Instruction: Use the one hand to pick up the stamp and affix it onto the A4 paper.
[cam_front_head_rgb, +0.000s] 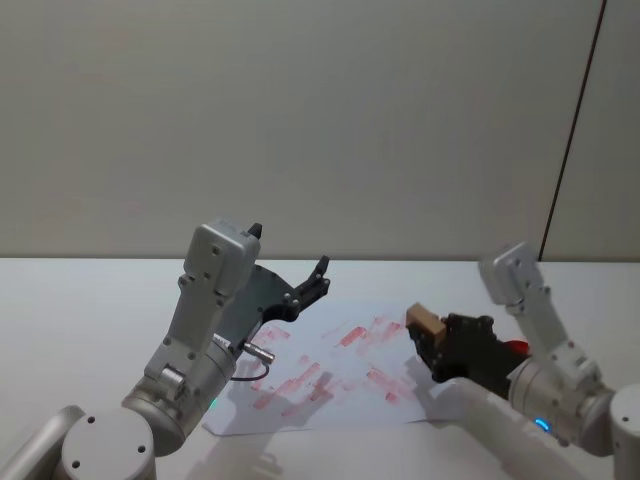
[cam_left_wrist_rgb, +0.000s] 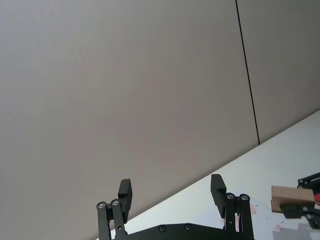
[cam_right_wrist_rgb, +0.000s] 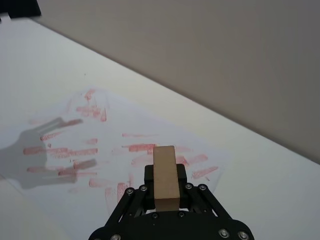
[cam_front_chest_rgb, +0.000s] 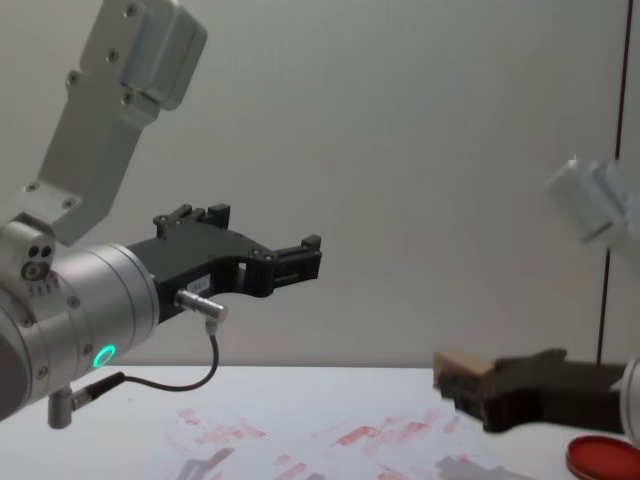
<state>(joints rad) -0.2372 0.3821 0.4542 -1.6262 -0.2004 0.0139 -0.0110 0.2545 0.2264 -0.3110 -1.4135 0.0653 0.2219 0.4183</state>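
**Right claw.** The right claw (cam_front_head_rgb: 434, 346) is pressed against the stamp (cam_right_wrist_rgb: 165, 172), a plain tan wooden block pinched between its two black fingers. One end of the block projects past the fingertips. In the chest view the block is held clear of the surface, with no contact visible beneath it.

**Stamp position.** The stamp hangs over the right-hand part of the paper (cam_front_head_rgb: 340, 402), close to that sheet's right edge. The right wrist view shows the sheet spread out beyond the block.

**Paper.** The white sheet lies flat on the pale surface (cam_front_head_rgb: 100, 300), between the two arms. It is covered with red smears and blotches. A claw-shaped shadow falls on the part of the sheet farther from the right claw.

**Ink pad.** A round red ink pad (cam_front_chest_rgb: 603, 458) rests on the surface to the right of the sheet, just beside the right arm.

**Left claw.** The left claw (cam_left_wrist_rgb: 170, 195) is raised well above the surface at the left side of the sheet. Its fingers are spread and grip nothing. A green ring glows on its silver wrist.
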